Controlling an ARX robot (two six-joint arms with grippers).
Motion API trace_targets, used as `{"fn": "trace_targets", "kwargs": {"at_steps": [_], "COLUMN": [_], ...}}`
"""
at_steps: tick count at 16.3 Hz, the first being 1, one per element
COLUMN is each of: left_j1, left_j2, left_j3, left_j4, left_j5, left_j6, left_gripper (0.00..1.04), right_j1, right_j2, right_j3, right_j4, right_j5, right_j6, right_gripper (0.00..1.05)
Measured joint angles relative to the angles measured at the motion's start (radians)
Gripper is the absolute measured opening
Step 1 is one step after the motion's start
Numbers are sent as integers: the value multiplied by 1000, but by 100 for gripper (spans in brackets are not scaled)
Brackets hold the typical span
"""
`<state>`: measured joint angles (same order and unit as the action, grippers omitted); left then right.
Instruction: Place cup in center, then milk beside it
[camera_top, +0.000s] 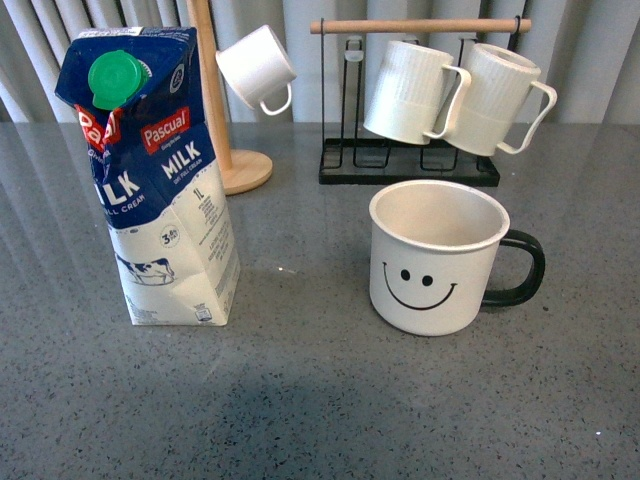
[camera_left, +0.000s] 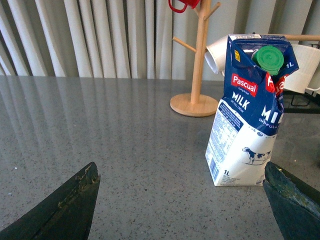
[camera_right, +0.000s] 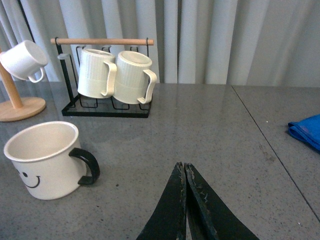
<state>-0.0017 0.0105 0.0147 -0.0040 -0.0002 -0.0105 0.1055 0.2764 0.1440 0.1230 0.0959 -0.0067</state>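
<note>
The cup (camera_top: 436, 258), a wide white mug with a black smiley face and black handle, stands upright right of the table's middle; the right wrist view shows the cup (camera_right: 44, 160) too. The milk (camera_top: 150, 180), a blue-and-white Pascual carton with a green cap, stands upright at the left, dented near its top. In the left wrist view the milk (camera_left: 249, 112) rises beyond my left gripper (camera_left: 182, 172), which is open with nothing between its dark fingers (camera_left: 75, 197). My right gripper (camera_right: 183, 166) is shut and empty, hovering over bare table beside the cup's handle. Neither gripper appears in the front view.
A wooden mug tree (camera_top: 215, 100) holds a small plain white cup (camera_top: 258, 68) behind the milk. A black rack (camera_top: 410, 165) with a wooden bar carries two ribbed white mugs (camera_top: 455, 95) behind the cup. A blue cloth (camera_right: 306, 131) lies at the table's right edge.
</note>
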Motion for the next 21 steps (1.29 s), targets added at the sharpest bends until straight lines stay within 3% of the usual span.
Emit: {"fn": "trace_targets", "kwargs": {"at_steps": [1, 2, 5, 6, 18, 21], "left_j1": [0, 0, 0, 0, 0, 0], "left_j2": [0, 0, 0, 0, 0, 0], "left_j3": [0, 0, 0, 0, 0, 0], "left_j4": [0, 0, 0, 0, 0, 0], "left_j5": [0, 0, 0, 0, 0, 0], "left_j6": [0, 0, 0, 0, 0, 0], "left_gripper": [98, 98, 98, 98, 98, 98], "right_j1": [-82, -114, -106, -106, -106, -106], "right_j2": [-19, -39, -93, -185, -272, -272], "right_j3": [-21, -31, -65, -80, -131, -131], "right_j4": [-3, -2, -36, -135, -127, -127], "right_j5": [-75, -77, -96, -98, -96, -96], "right_j6": [0, 1, 1, 1, 2, 3], "right_gripper": [2, 2, 2, 2, 2, 27]}}
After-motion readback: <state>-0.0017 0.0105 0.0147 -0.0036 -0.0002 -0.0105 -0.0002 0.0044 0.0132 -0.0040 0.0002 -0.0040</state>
